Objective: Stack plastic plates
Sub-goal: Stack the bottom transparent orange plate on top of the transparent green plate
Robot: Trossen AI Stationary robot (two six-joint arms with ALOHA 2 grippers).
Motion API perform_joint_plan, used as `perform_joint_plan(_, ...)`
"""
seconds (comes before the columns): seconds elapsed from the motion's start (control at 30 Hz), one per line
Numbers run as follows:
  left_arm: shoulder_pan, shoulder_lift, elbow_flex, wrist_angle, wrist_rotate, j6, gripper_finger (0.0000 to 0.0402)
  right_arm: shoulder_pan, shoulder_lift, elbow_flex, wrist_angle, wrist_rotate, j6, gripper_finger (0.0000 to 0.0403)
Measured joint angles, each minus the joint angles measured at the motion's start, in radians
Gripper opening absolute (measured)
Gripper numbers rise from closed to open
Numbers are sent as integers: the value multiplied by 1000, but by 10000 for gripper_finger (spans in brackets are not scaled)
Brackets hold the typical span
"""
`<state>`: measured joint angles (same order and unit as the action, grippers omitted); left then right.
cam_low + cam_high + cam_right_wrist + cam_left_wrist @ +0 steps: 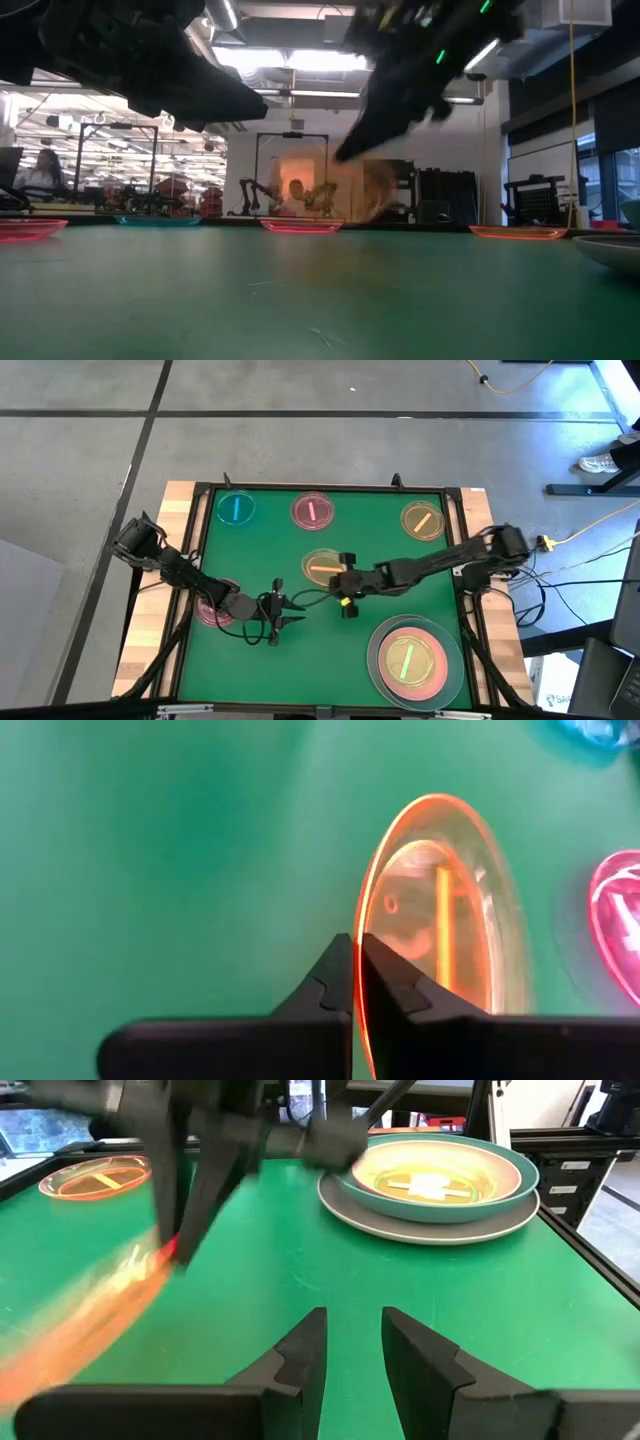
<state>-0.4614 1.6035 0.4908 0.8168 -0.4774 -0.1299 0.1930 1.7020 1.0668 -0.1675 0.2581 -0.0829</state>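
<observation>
My right gripper is over the middle of the green mat and is shut on a small amber plate, which shows blurred in the low view. My left gripper hovers open just left of it, over bare mat, touching nothing. At the near right corner the large plates sit stacked: grey-white at the bottom, then teal, then pink, with a small yellow-green plate on top. A blue plate, a pink plate and a second amber plate lie flat along the far edge. My right gripper pinches the amber plate's rim between its two fingers. The plate stands out past the fingertips, seen almost edge on and tilted. In the low view it is raised off the mat.
A small pink plate lies under my left arm near the mat's left edge. A raised black frame borders the mat. Bare mat lies near the front edge. A person sits in the room beyond the table.
</observation>
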Motion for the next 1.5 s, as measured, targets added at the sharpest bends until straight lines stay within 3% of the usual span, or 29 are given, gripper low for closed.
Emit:
perform_joint_plan(0.47, 0, 0, 0, 8, 0, -2, 92, 245, -370, 1, -387, -43, 350, 1)
perform_joint_plan(0.73, 0, 0, 0, 8, 0, -2, 92, 418, -492, 2, -457, -162, 734, 1)
perform_joint_plan(1.0, 0, 0, 0, 8, 0, -3, 92, 628, -495, 2, -487, -188, 1141, 1)
perform_joint_plan(1.13, 0, 0, 0, 8, 0, -19, 92, 725, -468, 2, -549, -125, 1276, 1)
perform_joint_plan(1.27, 1, 0, 0, 8, 0, -21, 92, 779, -417, 2, -586, -34, 1317, 1)
perform_joint_plan(1.5, 2, 0, 0, 8, 0, -21, 92, 740, -334, 2, -567, -61, 1312, 5)
